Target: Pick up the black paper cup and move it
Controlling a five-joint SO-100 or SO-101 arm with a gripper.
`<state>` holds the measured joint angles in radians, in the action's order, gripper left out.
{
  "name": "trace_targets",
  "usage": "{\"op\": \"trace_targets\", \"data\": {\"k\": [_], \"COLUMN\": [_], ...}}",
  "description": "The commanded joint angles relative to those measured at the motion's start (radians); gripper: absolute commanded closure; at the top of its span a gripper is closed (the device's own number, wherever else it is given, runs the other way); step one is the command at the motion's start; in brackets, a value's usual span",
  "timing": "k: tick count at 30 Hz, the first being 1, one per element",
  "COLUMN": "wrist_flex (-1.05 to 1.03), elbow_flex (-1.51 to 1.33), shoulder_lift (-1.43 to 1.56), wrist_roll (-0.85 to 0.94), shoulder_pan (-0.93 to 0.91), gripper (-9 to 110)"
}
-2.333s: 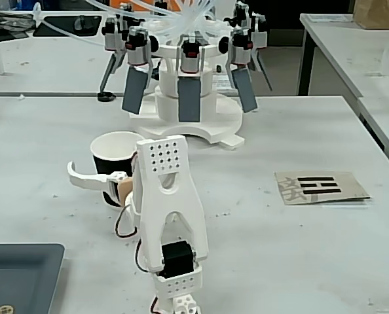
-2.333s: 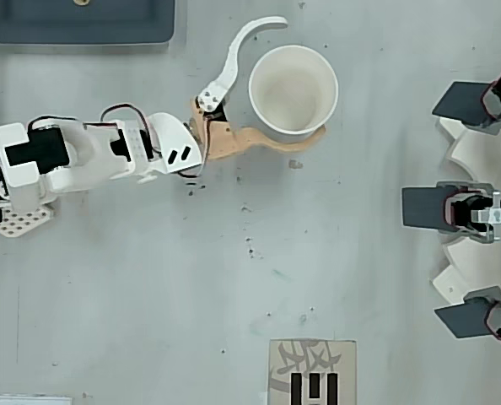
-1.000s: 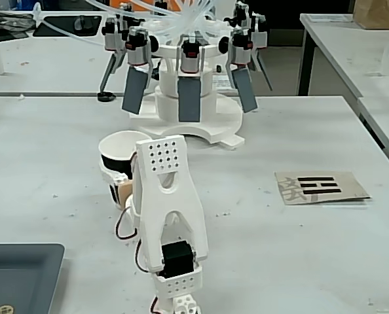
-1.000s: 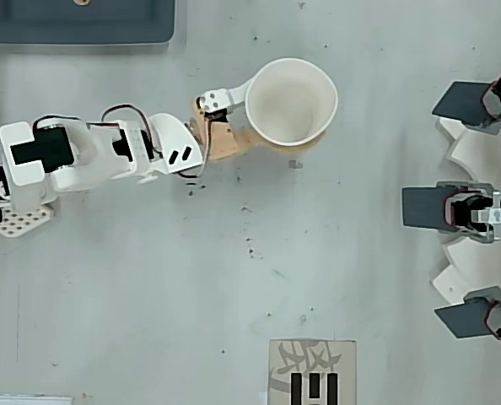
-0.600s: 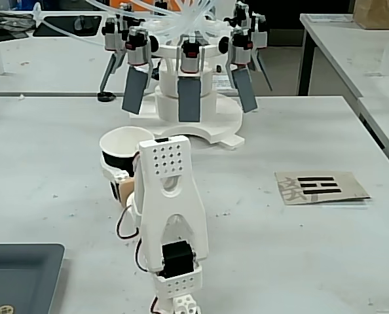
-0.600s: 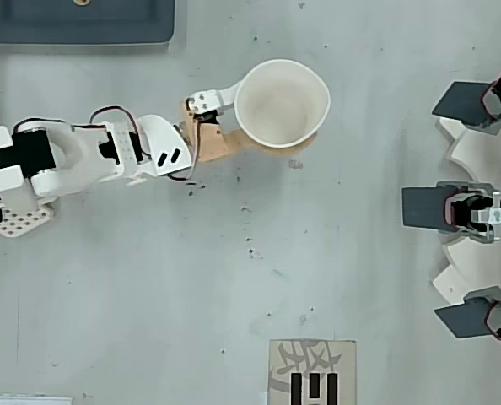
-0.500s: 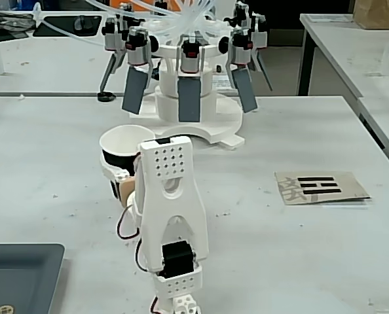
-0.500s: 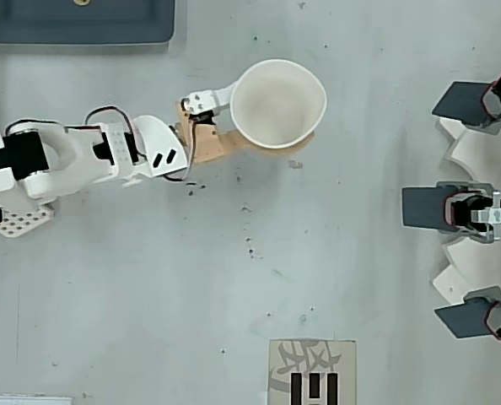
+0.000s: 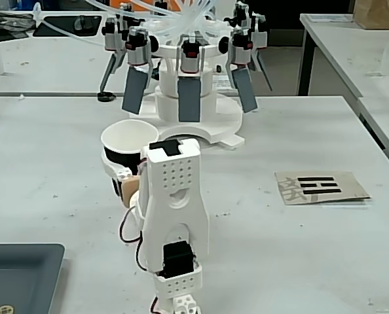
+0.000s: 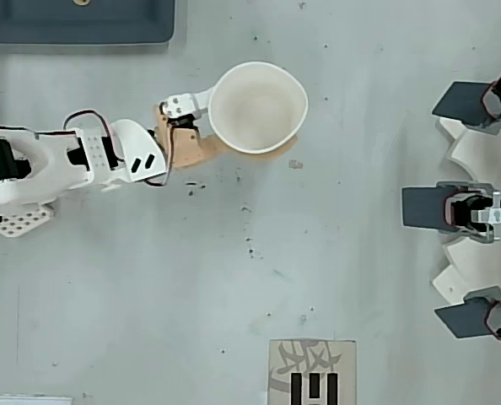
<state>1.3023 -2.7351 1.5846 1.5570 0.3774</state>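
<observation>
The black paper cup (image 9: 118,157) stands upright just behind my white arm in the fixed view, its white inside facing up. From overhead the cup (image 10: 257,105) shows a rim squeezed slightly out of round. My gripper (image 10: 246,118) is shut on it, with the white finger (image 10: 191,101) on one side and the tan finger (image 10: 202,150) on the other. In the fixed view the gripper (image 9: 124,173) sits low on the cup's near left side, and the arm hides the cup's base. I cannot tell whether the cup rests on the table or is lifted.
A white machine with grey paddles (image 9: 191,98) stands behind the cup, at the right edge (image 10: 474,207) from overhead. A dark grey tray (image 9: 21,275) lies beside the arm's base. A card with black marks (image 9: 320,186) lies on the table's right.
</observation>
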Motion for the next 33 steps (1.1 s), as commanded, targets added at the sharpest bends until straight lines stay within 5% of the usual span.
{"op": "trace_targets", "data": {"k": [1, 33], "wrist_flex": [0.018, -0.023], "elbow_flex": [-0.017, -0.127], "shoulder_lift": [0.084, 0.291], "wrist_roll": [-0.006, -0.018], "shoulder_pan": [-0.006, -0.215], "gripper": [97, 96]}}
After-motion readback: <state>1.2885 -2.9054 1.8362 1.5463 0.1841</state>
